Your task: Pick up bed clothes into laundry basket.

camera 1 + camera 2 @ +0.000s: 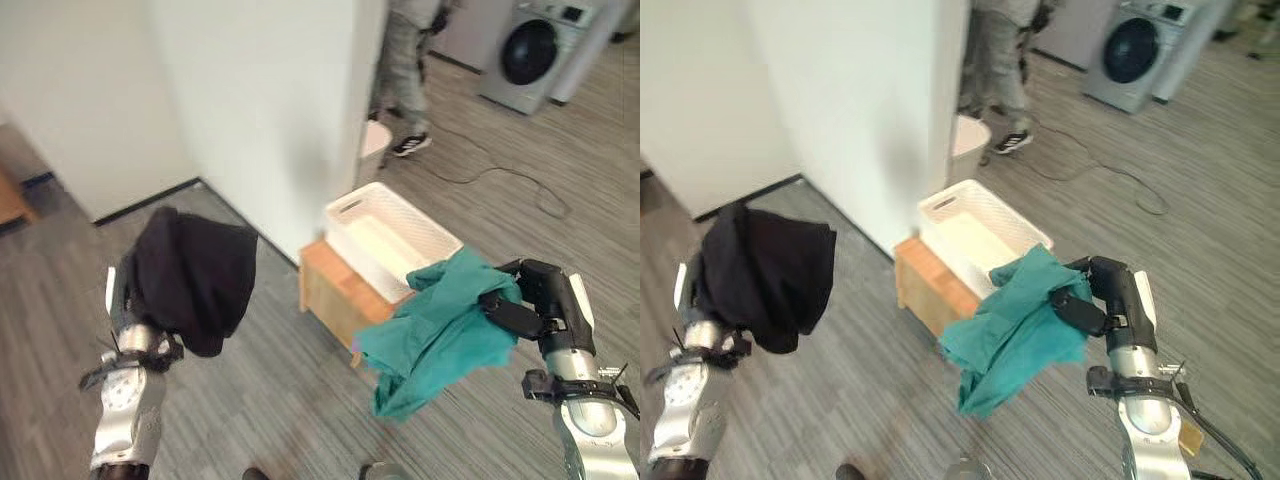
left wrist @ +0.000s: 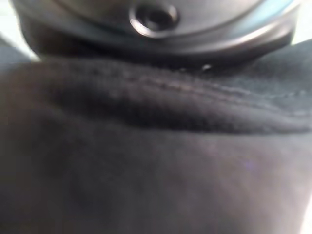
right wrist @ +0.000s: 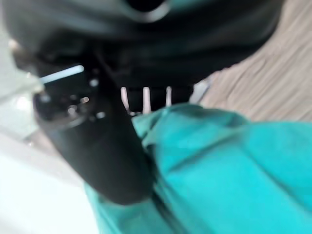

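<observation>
The right hand [image 1: 528, 300] pinches the teal cloth [image 1: 440, 335] beside the basket [image 1: 392, 236]; its hanging tail could miss. The left hand's grip under the black cloth [image 1: 192, 275] cannot be told.

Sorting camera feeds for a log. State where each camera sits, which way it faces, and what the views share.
Left eye view: on the head, looking down at the white laundry basket on a wooden stand; both arms show.
Right eye view: beside it, same scene, slightly shifted.
Left wrist view: pressed against the black garment draped over the left robot hand.
Right wrist view: along the right robot hand, gripping the teal garment.
Shared by all but the left wrist view: teal garment, basket.
</observation>
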